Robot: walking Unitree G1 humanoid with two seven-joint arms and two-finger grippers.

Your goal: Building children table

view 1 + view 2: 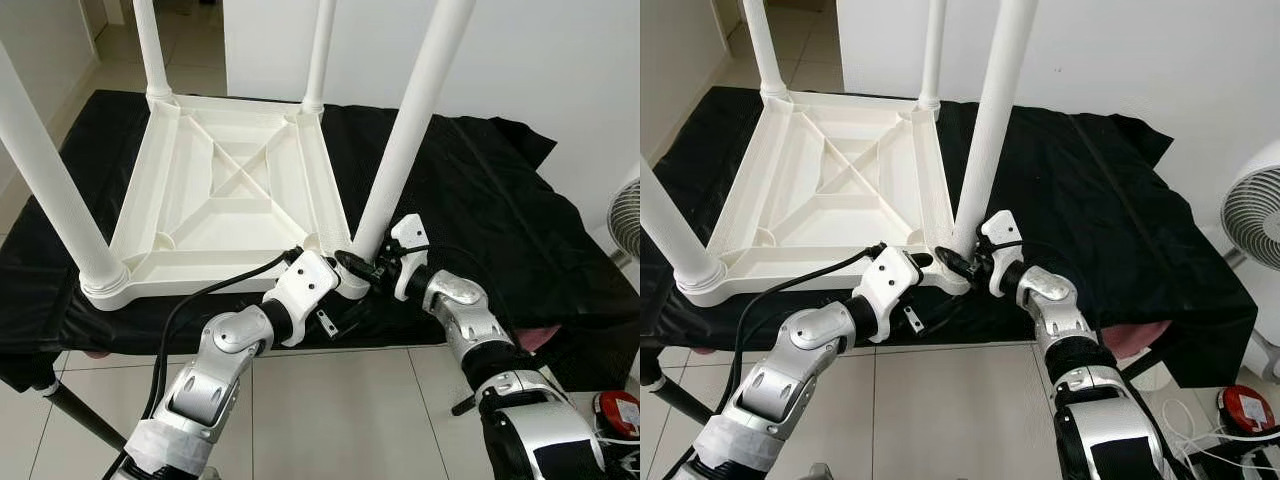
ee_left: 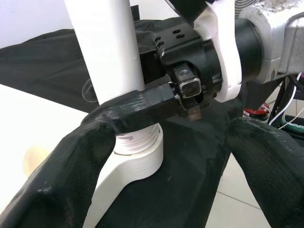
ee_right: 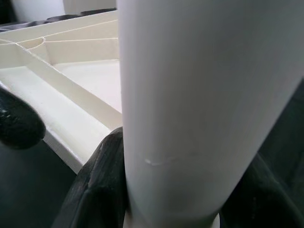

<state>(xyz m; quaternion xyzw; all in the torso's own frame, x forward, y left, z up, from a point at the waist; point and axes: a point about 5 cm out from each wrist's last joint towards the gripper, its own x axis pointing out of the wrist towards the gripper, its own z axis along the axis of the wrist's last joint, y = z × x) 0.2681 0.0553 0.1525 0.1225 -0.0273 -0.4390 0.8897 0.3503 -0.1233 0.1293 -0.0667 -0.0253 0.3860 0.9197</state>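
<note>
Right end effector [image 2: 142,107] around table leg [image 3: 204,109]

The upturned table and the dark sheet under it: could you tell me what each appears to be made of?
The table and the leg that the right gripper clasps look like moulded white plastic: smooth, slightly glossy, with cast ribs crossing the underside. The sheet looks like black woven fabric: matte, creased and draping over the edges.
</note>
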